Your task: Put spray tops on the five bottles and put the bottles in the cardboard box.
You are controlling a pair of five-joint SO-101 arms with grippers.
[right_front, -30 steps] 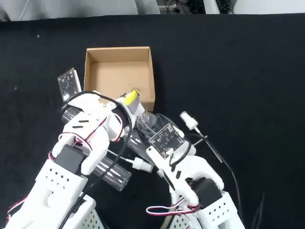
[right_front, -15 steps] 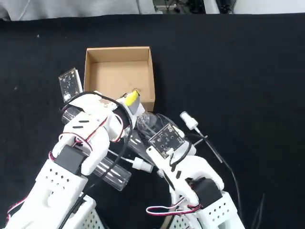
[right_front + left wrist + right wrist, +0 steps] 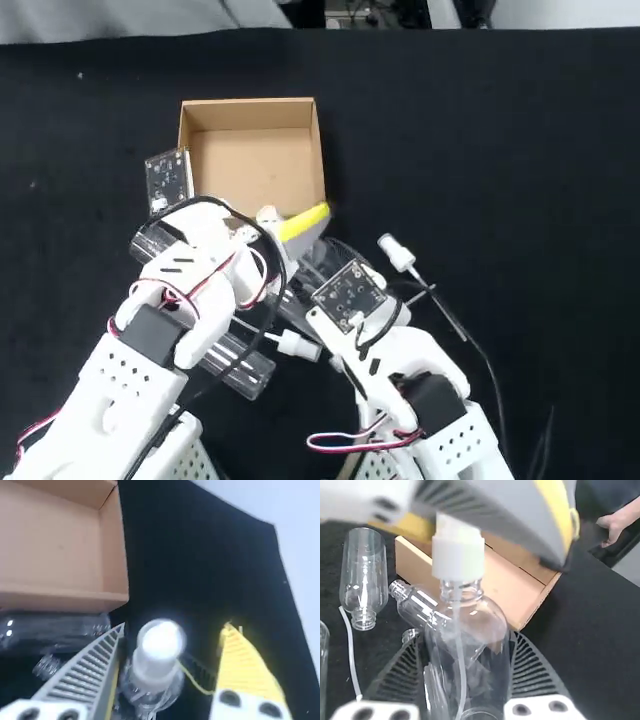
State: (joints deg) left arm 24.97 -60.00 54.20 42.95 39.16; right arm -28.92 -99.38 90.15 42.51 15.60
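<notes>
My right gripper [image 3: 467,647] is shut on a clear bottle [image 3: 465,630] and holds it upright just in front of the cardboard box [image 3: 250,150]. A white spray top [image 3: 457,550] sits on the bottle's neck, with its tube hanging down inside. Above it my left gripper [image 3: 174,628] stands open. The spray top [image 3: 161,639] lies close to the grey finger [image 3: 85,675], and the yellow finger [image 3: 245,670] stands well off. In the high view the left gripper [image 3: 290,218] is at the box's front edge, with the right gripper [image 3: 318,265] just to its right.
Several clear bottles lie on the black table: one [image 3: 150,240] left of the box front, one [image 3: 235,362] under the left arm, two more [image 3: 362,575] [image 3: 415,602] near the box. Loose spray tops [image 3: 397,252] [image 3: 297,346] lie beside the right arm.
The left gripper's yellow finger has swung away from the spray top, so the gripper is now open. Its wrist has turned a little towards the box. The right arm has kept still.
</notes>
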